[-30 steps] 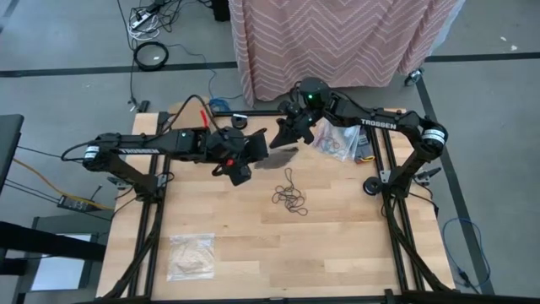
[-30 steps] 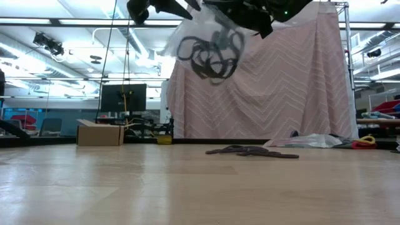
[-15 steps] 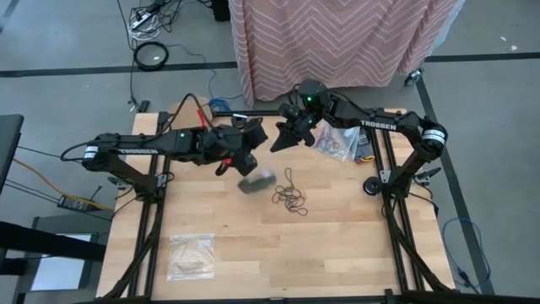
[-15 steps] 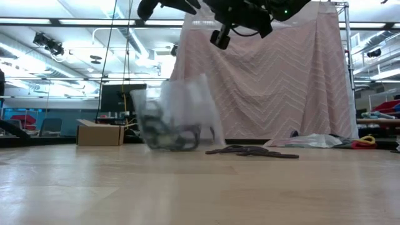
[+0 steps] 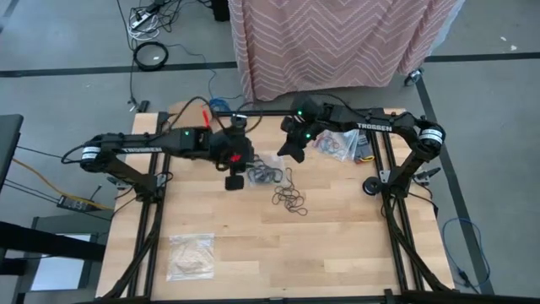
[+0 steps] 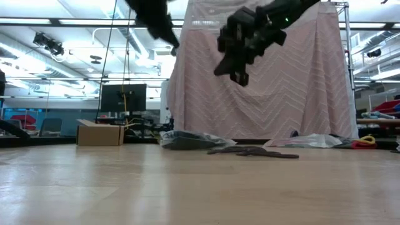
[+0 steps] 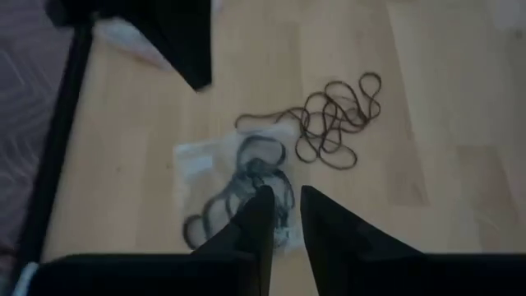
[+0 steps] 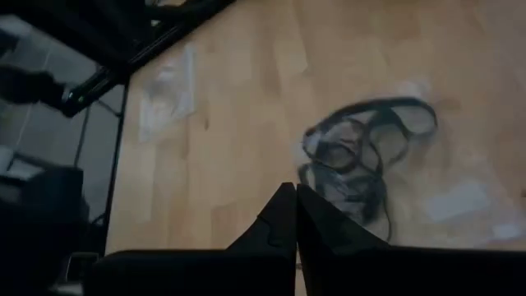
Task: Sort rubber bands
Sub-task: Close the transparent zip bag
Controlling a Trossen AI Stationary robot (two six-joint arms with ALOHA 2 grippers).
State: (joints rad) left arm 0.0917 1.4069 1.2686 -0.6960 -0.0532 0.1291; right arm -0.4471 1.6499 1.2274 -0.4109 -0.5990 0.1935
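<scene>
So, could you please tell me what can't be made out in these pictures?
- Clear bag of black bands: count unreadable; high view too small, right wrist view blurred.
- Bag at the table's near left: contents too faint, high view.
- Bag by the right arm: partly hidden under that arm.

Both arms reach inward over the table's far half — left gripper [image 5: 236, 180] hangs with fingers narrowly parted, right gripper [image 5: 288, 150] a little lower, its fingers pressed together.
</scene>
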